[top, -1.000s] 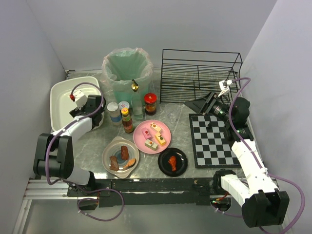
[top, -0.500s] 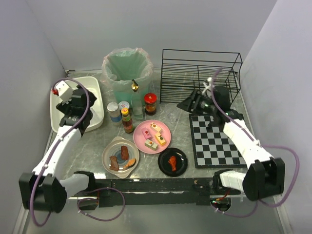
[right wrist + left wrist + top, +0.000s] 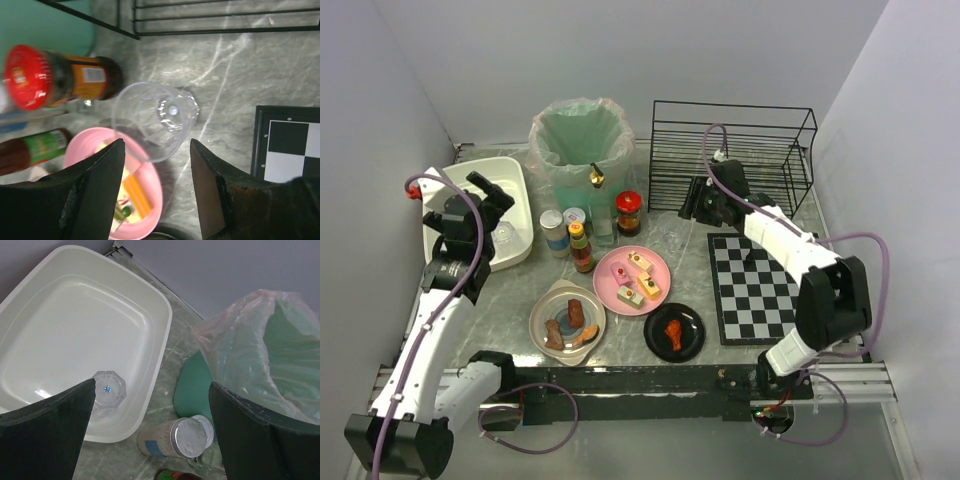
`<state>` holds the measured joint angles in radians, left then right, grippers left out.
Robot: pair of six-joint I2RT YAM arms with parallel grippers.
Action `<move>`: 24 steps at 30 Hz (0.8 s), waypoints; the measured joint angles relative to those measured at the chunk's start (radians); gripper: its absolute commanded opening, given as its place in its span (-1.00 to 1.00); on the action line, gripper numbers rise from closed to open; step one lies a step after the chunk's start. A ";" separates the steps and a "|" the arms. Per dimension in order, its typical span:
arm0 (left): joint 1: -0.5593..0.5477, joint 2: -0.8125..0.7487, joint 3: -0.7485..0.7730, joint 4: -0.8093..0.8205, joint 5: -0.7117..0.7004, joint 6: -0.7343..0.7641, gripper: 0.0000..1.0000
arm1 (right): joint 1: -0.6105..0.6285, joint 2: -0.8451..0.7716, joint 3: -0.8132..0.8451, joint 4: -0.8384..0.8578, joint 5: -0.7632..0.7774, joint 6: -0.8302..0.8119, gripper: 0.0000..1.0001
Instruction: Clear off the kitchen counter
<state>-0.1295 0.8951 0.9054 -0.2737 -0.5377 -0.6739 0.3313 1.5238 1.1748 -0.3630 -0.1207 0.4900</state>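
Our right gripper [image 3: 156, 145], spread, nears the glass [image 3: 152, 117] on the desk [image 3: 235, 65], ready to pinch it. Our left gripper [image 3: 152, 385] hovers spread and empty over the tub [image 3: 75, 330] at ten o'clock.

A white tub [image 3: 75, 330] at upper left holds a small clear faceted glass [image 3: 108, 389] near its lower rim. Right of it stands a bin lined with a pale green bag [image 3: 582, 140], then a black wire rack [image 3: 760, 160]. Below the bin cluster a red-lidded jar [image 3: 629, 212], a sauce bottle [image 3: 581, 248] and a silver-topped shaker [image 3: 553, 232]. A second clear glass [image 3: 155, 120] stands just beside a pink plate [image 3: 658, 265] of snack pieces. Lower sit a beige bowl [image 3: 542, 312] of sausages, a black plate [image 3: 692, 335] bearing a drumstick [image 3: 672, 331], and a checkered mat [image 3: 760, 290] at right.
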 measured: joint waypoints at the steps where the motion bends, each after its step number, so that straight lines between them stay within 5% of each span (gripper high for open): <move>1: 0.000 -0.006 0.000 0.000 0.003 0.001 0.99 | 0.000 0.023 0.010 -0.005 0.008 -0.004 0.19; 15: 0.000 -0.018 0.000 -0.002 0.039 0.009 0.99 | 0.010 0.201 0.120 -0.058 0.074 -0.044 0.06; 24: 0.000 -0.063 0.000 -0.001 0.056 0.008 0.99 | 0.042 0.243 0.127 -0.086 0.106 -0.064 -0.30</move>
<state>-0.1295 0.8318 0.9058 -0.2749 -0.4820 -0.6659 0.3737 1.7664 1.3014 -0.4488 -0.0147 0.4255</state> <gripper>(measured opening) 0.994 0.405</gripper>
